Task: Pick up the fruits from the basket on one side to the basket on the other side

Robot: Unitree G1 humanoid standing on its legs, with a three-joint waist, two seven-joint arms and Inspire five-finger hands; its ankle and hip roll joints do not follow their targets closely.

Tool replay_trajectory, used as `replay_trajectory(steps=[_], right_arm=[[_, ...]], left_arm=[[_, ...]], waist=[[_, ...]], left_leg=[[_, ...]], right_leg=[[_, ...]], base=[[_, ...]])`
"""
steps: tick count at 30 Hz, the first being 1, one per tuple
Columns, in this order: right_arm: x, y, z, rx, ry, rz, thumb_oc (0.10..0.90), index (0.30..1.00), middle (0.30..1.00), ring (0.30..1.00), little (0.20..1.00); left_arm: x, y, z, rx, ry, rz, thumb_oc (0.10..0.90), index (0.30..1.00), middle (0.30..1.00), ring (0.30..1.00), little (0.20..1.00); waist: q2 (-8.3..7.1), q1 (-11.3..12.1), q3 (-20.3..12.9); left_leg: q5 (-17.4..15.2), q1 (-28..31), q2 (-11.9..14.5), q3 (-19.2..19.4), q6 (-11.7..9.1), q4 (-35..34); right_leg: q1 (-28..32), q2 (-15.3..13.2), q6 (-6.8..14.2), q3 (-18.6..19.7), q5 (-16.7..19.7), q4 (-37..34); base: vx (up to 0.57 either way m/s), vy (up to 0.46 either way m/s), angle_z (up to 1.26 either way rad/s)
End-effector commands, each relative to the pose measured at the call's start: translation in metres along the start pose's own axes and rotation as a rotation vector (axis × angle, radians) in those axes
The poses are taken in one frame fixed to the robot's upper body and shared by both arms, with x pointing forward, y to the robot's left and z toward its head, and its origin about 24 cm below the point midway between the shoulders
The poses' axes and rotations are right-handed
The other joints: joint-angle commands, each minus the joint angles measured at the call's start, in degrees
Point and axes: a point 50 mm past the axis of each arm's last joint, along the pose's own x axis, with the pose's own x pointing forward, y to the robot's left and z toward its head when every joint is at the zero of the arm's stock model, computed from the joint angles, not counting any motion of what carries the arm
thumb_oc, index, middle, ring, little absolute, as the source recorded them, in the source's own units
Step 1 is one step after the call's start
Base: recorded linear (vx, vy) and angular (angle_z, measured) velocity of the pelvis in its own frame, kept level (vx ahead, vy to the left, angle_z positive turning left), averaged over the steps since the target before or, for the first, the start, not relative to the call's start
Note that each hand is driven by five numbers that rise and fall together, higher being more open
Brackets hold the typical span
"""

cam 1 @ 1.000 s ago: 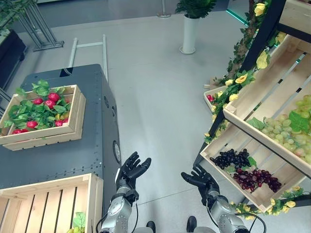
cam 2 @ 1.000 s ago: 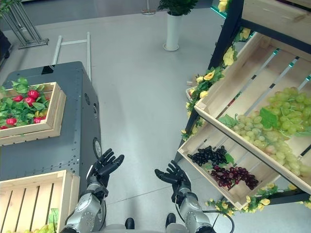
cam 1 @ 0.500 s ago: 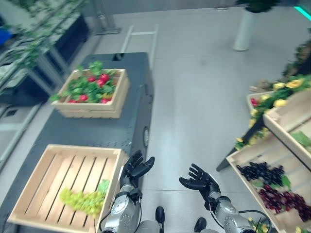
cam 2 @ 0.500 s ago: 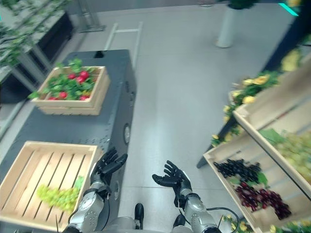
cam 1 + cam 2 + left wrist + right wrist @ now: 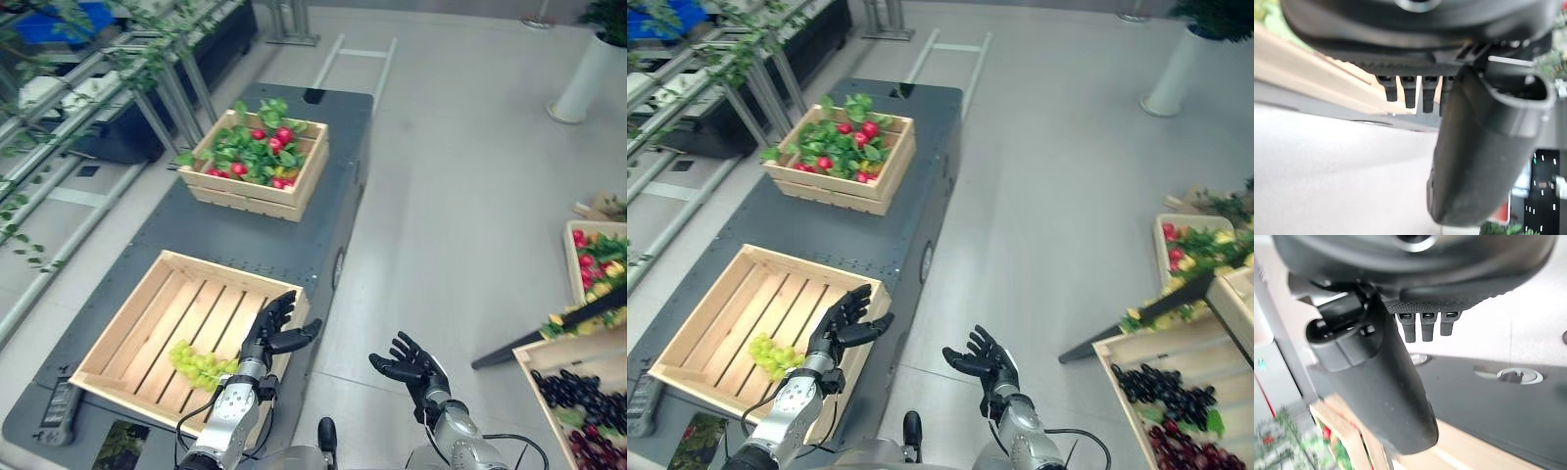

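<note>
Meanwhile, a pale green grape bunch (image 5: 199, 362) lies in the slatted crate (image 5: 137, 323); both hands (image 5: 274, 331) (image 5: 409, 364) spread empty.

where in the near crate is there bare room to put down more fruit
The near crate is mostly bare slats: the whole far half and the left side, bordered by its walls, are free. The one filled patch is the green grapes near the front right, beside the open left hand. The far crate is crowded with red fruit and leaves.
</note>
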Motion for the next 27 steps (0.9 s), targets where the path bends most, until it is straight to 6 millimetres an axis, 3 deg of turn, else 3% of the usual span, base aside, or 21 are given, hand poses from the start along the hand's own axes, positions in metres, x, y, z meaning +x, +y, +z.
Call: replay_trajectory(steps=[1, 3, 4, 5, 9, 15, 17, 18, 23, 27], right_arm=[[0.008, 0.032, 0.038, 0.062, -0.201, 0.095, 0.800, 0.900, 0.900, 0.900, 0.900], [0.011, 0.027, 0.040, 0.055, -0.209, 0.091, 0.800, 0.900, 0.900, 0.900, 0.900], [0.014, 0.023, 0.041, 0.052, -0.212, 0.072, 0.800, 0.900, 0.900, 0.900, 0.900], [0.019, 0.024, 0.041, 0.026, -0.179, 0.066, 0.800, 0.900, 0.900, 0.900, 0.900], [0.017, 0.026, 0.041, -0.017, -0.161, 0.127, 0.800, 0.900, 0.900, 0.900, 0.900], [0.010, 0.017, 0.030, -0.053, -0.109, 0.122, 0.800, 0.900, 0.900, 0.900, 0.900], [0.009, 0.014, 0.033, -0.059, -0.124, 0.110, 0.800, 0.900, 0.900, 0.900, 0.900], [0.009, 0.013, 0.035, -0.066, -0.132, 0.107, 0.800, 0.900, 0.900, 0.900, 0.900], [0.008, 0.006, 0.037, -0.070, -0.127, 0.078, 0.800, 0.900, 0.900, 0.900, 0.900], [0.003, -0.008, 0.033, -0.113, -0.100, 0.051, 0.800, 0.900, 0.900, 0.900, 0.900]], left_arm=[[0.018, -0.023, 0.050, 0.039, -0.215, -0.117, 0.800, 0.900, 0.900, 0.900, 0.900], [0.022, -0.032, 0.057, 0.065, -0.250, -0.149, 0.800, 0.900, 0.900, 0.900, 0.900], [0.024, -0.036, 0.059, 0.074, -0.260, -0.170, 0.800, 0.900, 0.900, 0.900, 0.900], [0.026, -0.037, 0.058, 0.070, -0.252, -0.157, 0.800, 0.900, 0.900, 0.900, 0.900], [0.020, -0.033, 0.051, 0.037, -0.238, -0.183, 0.800, 0.900, 0.900, 0.900, 0.900], [0.009, -0.035, 0.042, 0.065, -0.237, -0.214, 0.800, 0.900, 0.900, 0.900, 0.900], [0.011, -0.039, 0.050, 0.121, -0.279, -0.233, 0.800, 0.900, 0.900, 0.900, 0.900], [0.012, -0.041, 0.055, 0.175, -0.311, -0.224, 0.800, 0.900, 0.900, 0.900, 0.900], [0.015, -0.026, 0.091, 0.521, -0.521, -0.072, 0.800, 0.900, 0.900, 0.900, 0.900], [0.014, 0.005, 0.133, 0.804, -0.684, 0.135, 0.800, 0.900, 0.900, 0.900, 0.900]], waist=[[-0.90, -2.31, -2.40], [-1.22, -3.95, -2.46], [-1.16, -3.98, -2.76], [-1.45, -2.78, -3.36], [-3.21, -0.87, -3.49], [-4.62, 0.35, -3.78], [-4.76, -0.44, -3.25], [-4.30, -0.60, -3.02], [-2.80, -1.36, -2.96], [-1.85, -1.52, -3.09]], left_leg=[[0.04, -0.34, 1.04, -2.63, -3.73, -0.58], [-1.05, -0.20, 1.31, -5.67, -4.11, -0.69], [-1.13, -0.89, 1.36, -6.94, -3.88, -0.69], [-0.23, -2.30, 2.39, -6.47, -4.57, -0.62], [0.56, -4.13, 3.56, -5.49, -5.95, 1.71], [0.54, -7.02, 4.07, -5.04, -7.76, 6.68], [-1.33, -8.25, 3.95, -0.17, -7.83, 10.79], [-0.95, -8.37, 4.08, 0.34, -7.83, 10.01], [1.00, -5.57, 4.42, -0.87, -8.25, 4.55], [1.26, -5.57, 3.79, -1.15, -8.40, 3.40]], right_leg=[[0.13, 5.68, -1.08, 2.86, 10.97, -17.87], [0.55, 8.28, -1.37, 7.48, 10.30, -29.21], [1.77, 9.87, -1.96, 9.58, 8.41, -29.32], [3.94, 9.97, -2.01, 7.66, 6.74, -29.87], [8.26, 10.16, -2.89, 4.93, 6.13, -32.78], [11.80, 10.20, -4.15, 2.52, 6.27, -36.22], [11.92, 9.39, -4.46, 0.01, 5.63, -35.53], [11.56, 9.40, -4.48, -0.69, 5.29, -34.81], [11.93, 9.61, -4.02, -0.15, 5.48, -35.84], [12.18, 9.32, -3.98, -0.33, 5.52, -36.82]], base=[[0.23, -0.369, 0.95], [0.09, -0.324, 1.10], [0.02, -0.295, 1.51], [0.01, -0.196, 1.35], [0.14, -0.227, 0.80], [0.11, -0.100, 0.07], [-0.03, 0.009, 0.09], [-0.05, 0.037, 0.24], [0.03, 0.086, 0.30], [0.04, 0.124, -0.01]])
